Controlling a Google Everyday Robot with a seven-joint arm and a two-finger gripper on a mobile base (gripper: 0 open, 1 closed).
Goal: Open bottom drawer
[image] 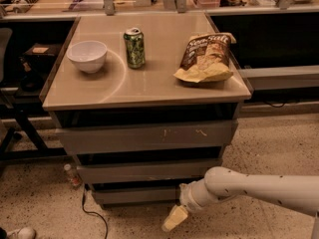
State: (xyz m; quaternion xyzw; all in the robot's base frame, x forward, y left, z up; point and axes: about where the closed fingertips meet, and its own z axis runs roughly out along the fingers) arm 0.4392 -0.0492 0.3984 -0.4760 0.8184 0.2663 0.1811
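Observation:
The bottom drawer is the slimmest plain grey front, lowest of three under the tan cabinet top, and it sits closed. The mid-width front and the widest front with pale scratch marks are above it, also closed. My white arm comes in from the right, low over the floor. My gripper with its pale yellowish tip hangs just below and in front of the bottom drawer's right end, apart from it.
On the cabinet top stand a white bowl, a green can and a chip bag. A small bottle and a black cable lie on the speckled floor at the left. A black frame stands further left.

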